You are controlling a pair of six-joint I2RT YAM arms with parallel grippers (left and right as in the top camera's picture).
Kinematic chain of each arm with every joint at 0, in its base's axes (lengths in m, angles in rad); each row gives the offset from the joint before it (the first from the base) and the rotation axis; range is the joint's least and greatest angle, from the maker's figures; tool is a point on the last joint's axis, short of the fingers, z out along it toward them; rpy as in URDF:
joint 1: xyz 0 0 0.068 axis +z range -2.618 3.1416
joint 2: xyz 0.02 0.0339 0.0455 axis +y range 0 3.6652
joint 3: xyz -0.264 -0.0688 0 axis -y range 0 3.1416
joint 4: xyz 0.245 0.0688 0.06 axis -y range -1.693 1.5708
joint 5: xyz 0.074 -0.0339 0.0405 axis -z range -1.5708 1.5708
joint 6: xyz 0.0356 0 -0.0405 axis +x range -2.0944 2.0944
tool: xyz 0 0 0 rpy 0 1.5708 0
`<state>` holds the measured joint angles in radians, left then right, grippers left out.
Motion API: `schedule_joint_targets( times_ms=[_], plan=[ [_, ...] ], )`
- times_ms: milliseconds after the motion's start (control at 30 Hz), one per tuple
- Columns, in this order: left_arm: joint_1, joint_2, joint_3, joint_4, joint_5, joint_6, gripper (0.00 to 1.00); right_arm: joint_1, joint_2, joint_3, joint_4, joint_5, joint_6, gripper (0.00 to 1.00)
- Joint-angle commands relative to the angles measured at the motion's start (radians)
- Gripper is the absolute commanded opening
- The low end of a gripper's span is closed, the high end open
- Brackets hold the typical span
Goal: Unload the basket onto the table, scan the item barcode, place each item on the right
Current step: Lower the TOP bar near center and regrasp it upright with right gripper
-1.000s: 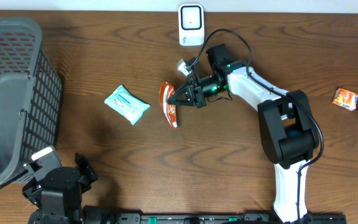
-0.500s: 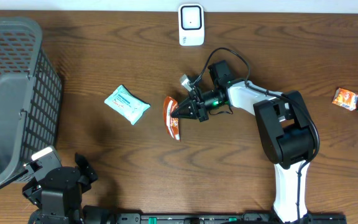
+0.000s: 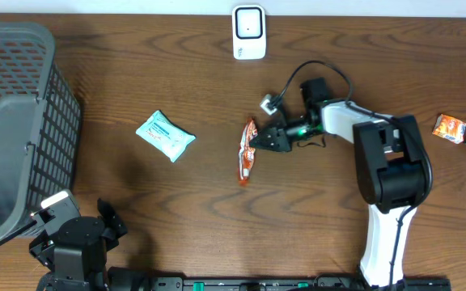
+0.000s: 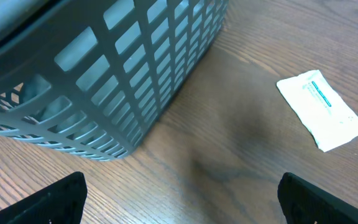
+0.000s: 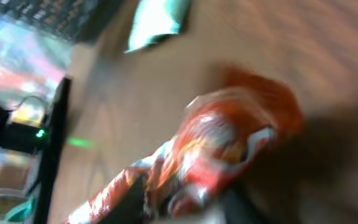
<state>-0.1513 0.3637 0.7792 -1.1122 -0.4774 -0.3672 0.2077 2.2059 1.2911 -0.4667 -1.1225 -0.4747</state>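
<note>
the orange snack packet (image 3: 247, 155) is mid-table at the tips of the right gripper (image 3: 259, 140) — whether those jaws pinch it i cannot tell — while the left gripper (image 4: 188, 202), near the gray basket (image 4: 135, 74), has its jaws spread wide.

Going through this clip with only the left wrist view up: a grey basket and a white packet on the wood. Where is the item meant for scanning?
Observer: Overhead, an orange packet lies right of centre, its upper end at the tips of the right gripper.
Operator: Is it gripped?
Observer: I cannot tell. The right wrist view is blurred, with the packet filling it close to the fingers.
Operator: And the scanner?
Observer: The white scanner stands at the far edge, well apart from the packet.
</note>
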Motion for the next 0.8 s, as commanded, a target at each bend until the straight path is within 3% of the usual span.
schedule_joint_targets(
  times_ms=[0,200,267,300,333,367,400,633,767],
  plan=[
    [0.005,0.0,0.002,-0.003,-0.006,-0.005,0.98,-0.048,0.007,-0.003,0.003,0.09,0.097,0.96],
    [0.005,0.0,0.002,-0.002,-0.006,-0.005,0.98,-0.12,0.004,0.006,0.002,0.041,0.181,0.99],
    [0.005,0.0,0.002,-0.002,-0.006,-0.005,0.98,-0.13,-0.007,0.01,0.002,-0.008,0.209,0.81],
    [0.005,0.0,0.002,-0.002,-0.006,-0.005,0.98,-0.13,-0.016,0.012,0.002,-0.031,0.232,0.58],
    [0.005,0.0,0.002,-0.002,-0.006,-0.005,0.98,-0.128,-0.027,0.014,0.002,-0.048,0.261,0.26],
    [0.005,0.0,0.002,-0.002,-0.006,-0.005,0.98,-0.122,-0.04,0.014,0.0,-0.05,0.292,0.07],
    [0.005,0.0,0.002,-0.002,-0.006,-0.005,0.98,-0.115,-0.053,0.014,-0.002,-0.05,0.321,0.01],
    [0.005,0.0,0.002,-0.003,-0.006,-0.005,0.98,-0.016,-0.177,0.015,0.002,-0.039,0.417,0.01],
    [0.005,0.0,0.002,-0.002,-0.006,-0.005,0.98,0.042,-0.201,0.015,0.029,0.115,0.525,0.01]
  ],
)
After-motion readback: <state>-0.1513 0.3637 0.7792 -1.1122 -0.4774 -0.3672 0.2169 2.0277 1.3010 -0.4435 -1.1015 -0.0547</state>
